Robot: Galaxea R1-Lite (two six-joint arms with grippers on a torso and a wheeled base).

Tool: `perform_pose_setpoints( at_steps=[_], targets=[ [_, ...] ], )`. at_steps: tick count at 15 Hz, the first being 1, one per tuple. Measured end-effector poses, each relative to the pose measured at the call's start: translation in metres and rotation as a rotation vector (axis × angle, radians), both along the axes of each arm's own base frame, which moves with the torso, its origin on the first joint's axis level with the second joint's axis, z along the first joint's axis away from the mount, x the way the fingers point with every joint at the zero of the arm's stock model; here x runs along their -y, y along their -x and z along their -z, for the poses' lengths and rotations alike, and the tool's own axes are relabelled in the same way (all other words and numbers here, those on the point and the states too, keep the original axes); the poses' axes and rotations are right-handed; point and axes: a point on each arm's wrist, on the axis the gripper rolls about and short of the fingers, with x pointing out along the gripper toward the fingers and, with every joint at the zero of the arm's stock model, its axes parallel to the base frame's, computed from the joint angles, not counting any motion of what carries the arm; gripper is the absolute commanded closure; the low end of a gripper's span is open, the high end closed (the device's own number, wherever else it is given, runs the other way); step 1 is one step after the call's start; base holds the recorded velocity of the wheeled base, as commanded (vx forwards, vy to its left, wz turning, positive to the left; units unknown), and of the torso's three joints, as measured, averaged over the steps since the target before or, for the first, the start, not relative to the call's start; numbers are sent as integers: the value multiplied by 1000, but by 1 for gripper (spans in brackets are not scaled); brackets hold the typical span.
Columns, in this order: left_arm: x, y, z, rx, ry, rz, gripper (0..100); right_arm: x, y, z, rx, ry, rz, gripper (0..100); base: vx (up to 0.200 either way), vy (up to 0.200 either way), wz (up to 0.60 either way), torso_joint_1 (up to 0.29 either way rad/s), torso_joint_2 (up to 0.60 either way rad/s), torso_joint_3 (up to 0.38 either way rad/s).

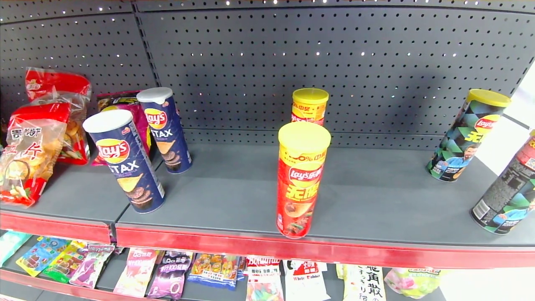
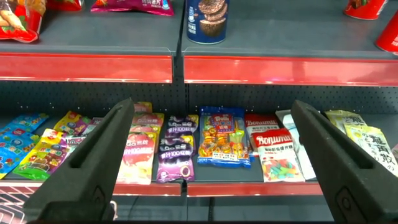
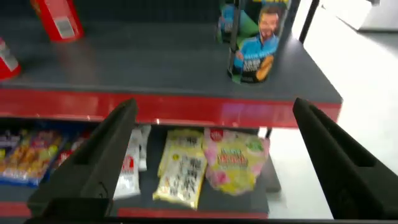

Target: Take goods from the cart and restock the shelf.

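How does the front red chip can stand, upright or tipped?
Upright: the red chip can stands on its base at the shelf edge, lid up.

Rear yellow-lidded can (image 1: pixel 309 105) half behind red can (image 1: pixel 299 188); rightmost can (image 1: pixel 506 195) partly off-frame.

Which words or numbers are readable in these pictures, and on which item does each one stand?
"Lay's STAX": front navy chip can, rear navy chip can.
"Lay's": red chip can, green-patterned chip can.
"White Rabbit": white packet, lower shelf.
Remaining packets and snack bags: too small or blurred to read.
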Motion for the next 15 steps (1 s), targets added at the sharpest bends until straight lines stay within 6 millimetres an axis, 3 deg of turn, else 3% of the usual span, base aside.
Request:
perform_pose_setpoints(
  at_steps=[3,5,8,15],
  targets=[
    [0,0,0,0,-2,-1,0,-3,-8,19,-27,7,-111,0,0,0,0,0,0,0],
    [0,0,0,1,-2,-14,0,0,-8,21,-33,-78,-14,0,0,0,0,0,0,0],
    [-1,-1,-1,16,-2,-28,0,1,-8,22,-23,-66,53,0,0,0,0,0,0,0],
    [-1,-1,0,13,-1,-29,0,-1,-9,29,-85,-12,-51,0,0,0,0,0,0,0]
  ],
)
